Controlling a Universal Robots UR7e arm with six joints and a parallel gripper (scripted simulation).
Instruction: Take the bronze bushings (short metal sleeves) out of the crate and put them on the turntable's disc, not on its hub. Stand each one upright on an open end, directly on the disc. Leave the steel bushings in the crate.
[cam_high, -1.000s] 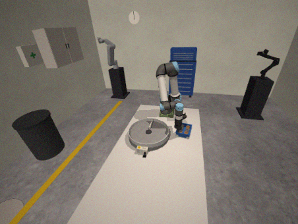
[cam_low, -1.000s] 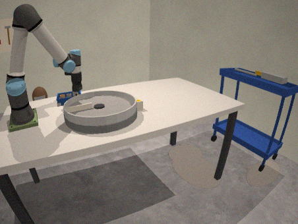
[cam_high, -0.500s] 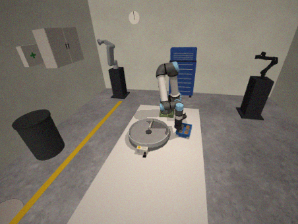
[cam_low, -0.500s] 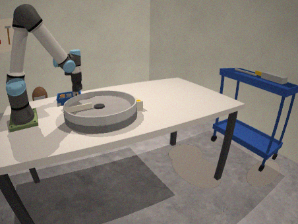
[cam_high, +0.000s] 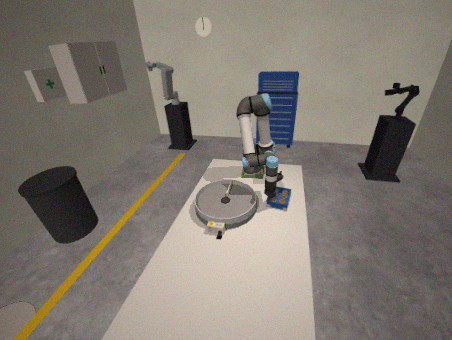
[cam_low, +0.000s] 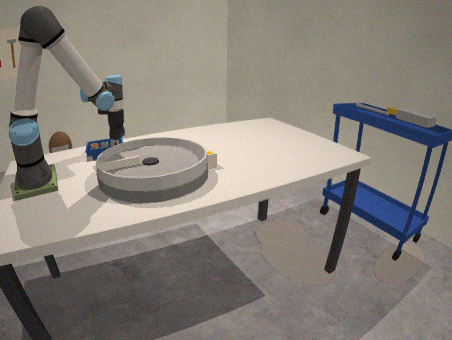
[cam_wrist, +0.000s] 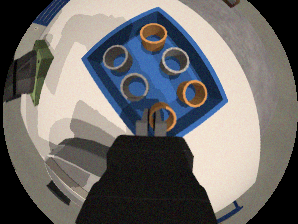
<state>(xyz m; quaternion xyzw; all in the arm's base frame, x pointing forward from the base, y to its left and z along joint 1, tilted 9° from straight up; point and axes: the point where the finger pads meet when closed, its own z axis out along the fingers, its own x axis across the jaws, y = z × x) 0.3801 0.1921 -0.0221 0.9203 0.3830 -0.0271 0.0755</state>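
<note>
The blue crate holds three bronze bushings and three steel bushings, all upright. My gripper reaches down into the crate's near corner, and its fingers are closed across the wall of the nearest bronze bushing. In the top view the gripper stands over the crate, right of the turntable. The grey disc carries only its dark hub and a pale bar. The exterior view shows the gripper behind the turntable.
The turntable has a raised rim and a small control box at its front. The arm's green base stands behind the turntable. A blue cart stands off the table to the right.
</note>
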